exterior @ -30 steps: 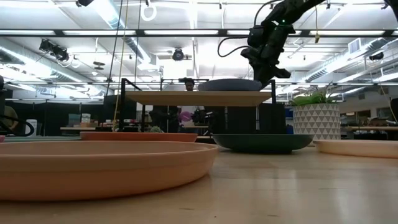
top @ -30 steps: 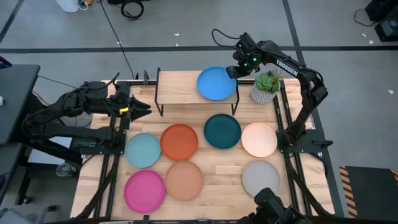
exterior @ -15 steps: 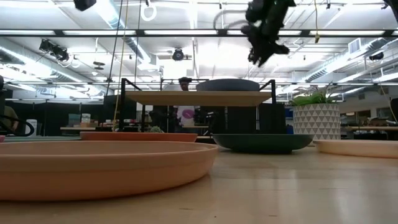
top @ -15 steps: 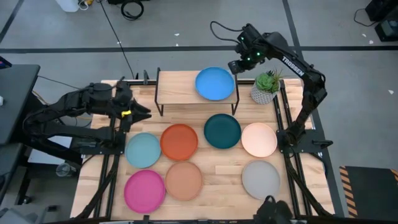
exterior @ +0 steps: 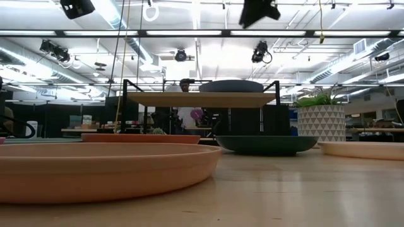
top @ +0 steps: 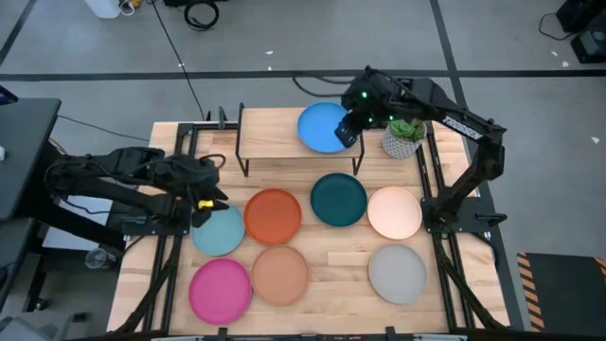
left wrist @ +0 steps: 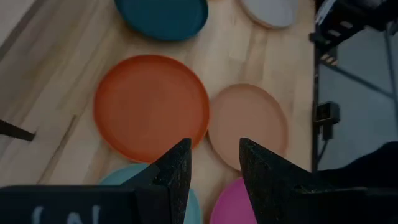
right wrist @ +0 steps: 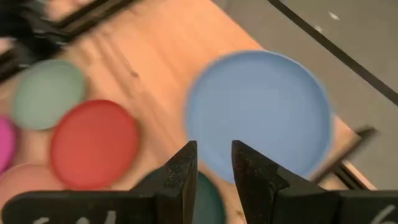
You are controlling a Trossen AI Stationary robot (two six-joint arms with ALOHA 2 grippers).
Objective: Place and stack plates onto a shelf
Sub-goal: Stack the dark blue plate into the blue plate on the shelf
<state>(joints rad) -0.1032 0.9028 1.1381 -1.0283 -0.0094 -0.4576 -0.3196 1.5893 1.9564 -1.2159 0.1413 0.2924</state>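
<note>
The bright blue plate (top: 320,128) lies flat on the right end of the shelf's plank top (top: 270,133); it also shows in the low view (exterior: 230,86). On the table lie the light blue (top: 220,232), orange (top: 273,216), dark teal (top: 338,199), cream (top: 395,212), magenta (top: 220,289), tan (top: 280,275) and grey (top: 397,273) plates. My right gripper (right wrist: 213,163) is open and empty, high above the blue plate's right side (top: 347,129). My left gripper (left wrist: 215,163) is open and empty, above the light blue plate's far left rim (top: 209,197).
A potted plant in a white pot (top: 405,134) stands just right of the shelf. The plates on the table lie in two rows, close together. Black rails (top: 436,189) run along the table's left and right sides. Bare wood shows on the shelf's left half.
My right gripper has come away from the bright blue plate's right rim and risen high above the shelf; the plate stays flat on the plank. My left gripper has moved toward the table's near edge, from beside the shelf's left end to over the light blue plate.
</note>
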